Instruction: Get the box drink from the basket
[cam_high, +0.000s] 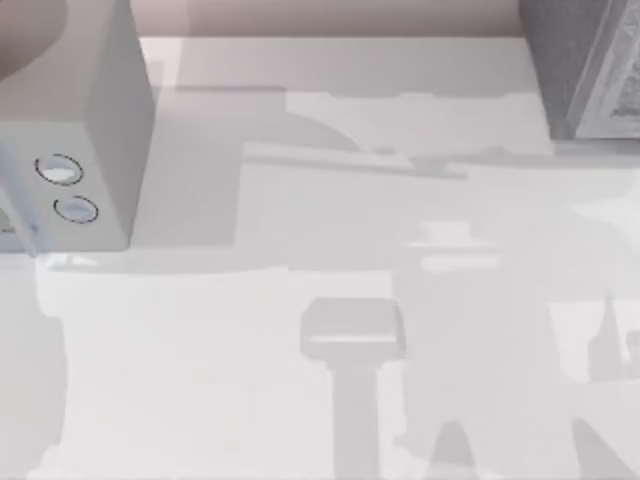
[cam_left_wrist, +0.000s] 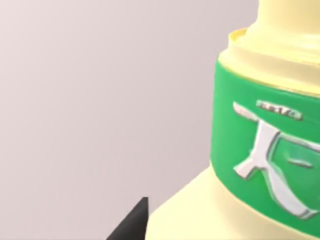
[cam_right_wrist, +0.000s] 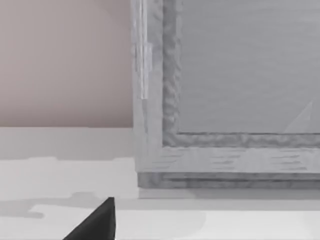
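A bottle (cam_left_wrist: 260, 150) looms very close in the left wrist view: a pale yellow body with a bright green band that carries a silvery mark. A dark tip of my left gripper (cam_left_wrist: 132, 222) pokes in right beside its lower part; whether they touch I cannot tell. The basket is out of view. A dark tip of my right gripper (cam_right_wrist: 97, 222) hangs low over the white table (cam_right_wrist: 50, 190), a short way from a grey framed appliance (cam_right_wrist: 225, 100).
In the top view a grey box-shaped appliance (cam_high: 70, 130) with two round dials stands at the back left of the white table (cam_high: 200, 380). Another grey appliance (cam_high: 585, 70) stands at the back right. Arm shadows fall across the table's middle and right.
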